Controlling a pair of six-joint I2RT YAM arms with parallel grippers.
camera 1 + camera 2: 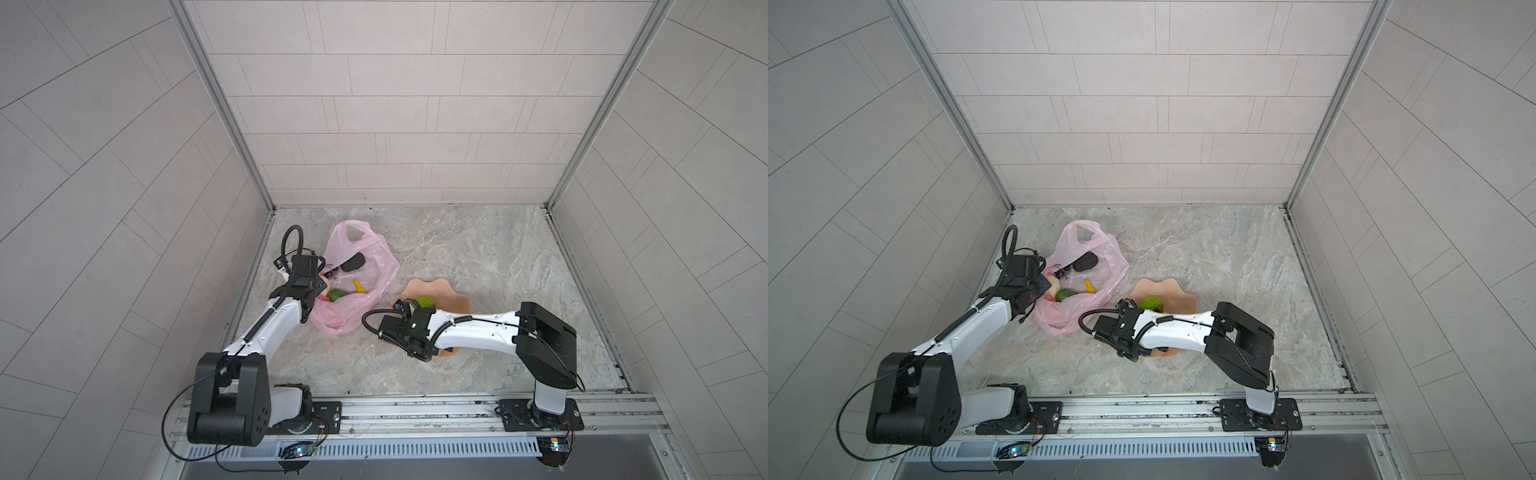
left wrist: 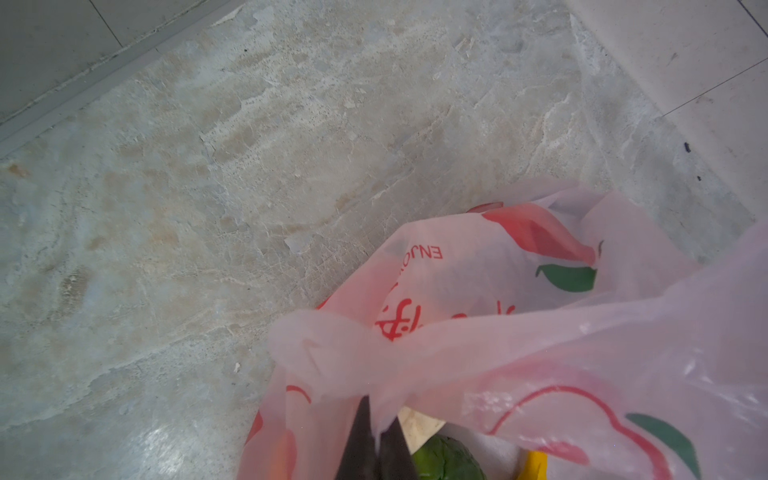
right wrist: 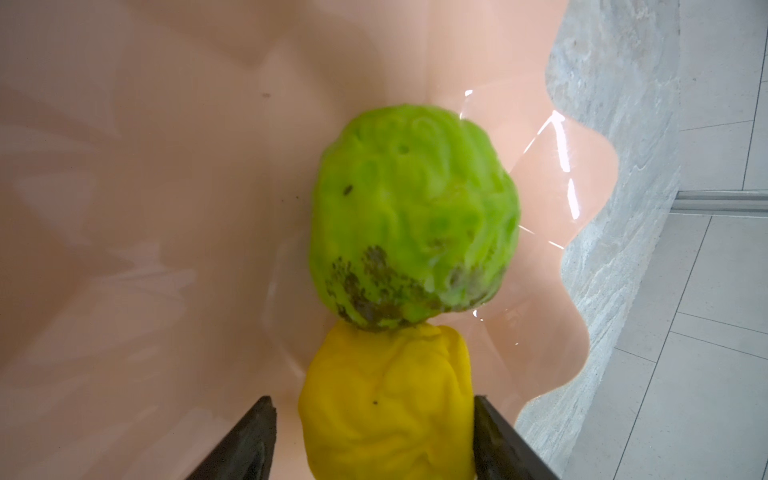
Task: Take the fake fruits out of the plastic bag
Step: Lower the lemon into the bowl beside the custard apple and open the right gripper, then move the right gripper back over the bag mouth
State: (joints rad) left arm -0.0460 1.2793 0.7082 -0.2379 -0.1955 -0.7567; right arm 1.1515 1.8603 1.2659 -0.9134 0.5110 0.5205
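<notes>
The pink plastic bag [image 1: 345,320] [image 1: 1063,320] [image 2: 519,353] lies at the left of the stone floor with its mouth held up. My left gripper [image 2: 376,440] is shut on the bag's thin rim. Inside the bag lie a dark fruit [image 1: 354,262], a yellow banana [image 1: 358,286], a green ball [image 1: 336,295] [image 2: 444,461] and a cream knobbly fruit [image 1: 1054,284]. A second green ball [image 3: 415,216] [image 1: 424,301] and a bumpy yellow fruit [image 3: 386,399] rest in the peach scalloped dish [image 3: 166,166] [image 1: 453,299]. My right gripper [image 3: 372,401] stands open around the yellow fruit, with a gap on one side.
Tiled walls close in the floor on three sides, and the left wall runs close beside the bag. A metal rail [image 1: 415,409] carrying both arm bases crosses the front. My right forearm [image 1: 473,332] hangs over the near part of the dish.
</notes>
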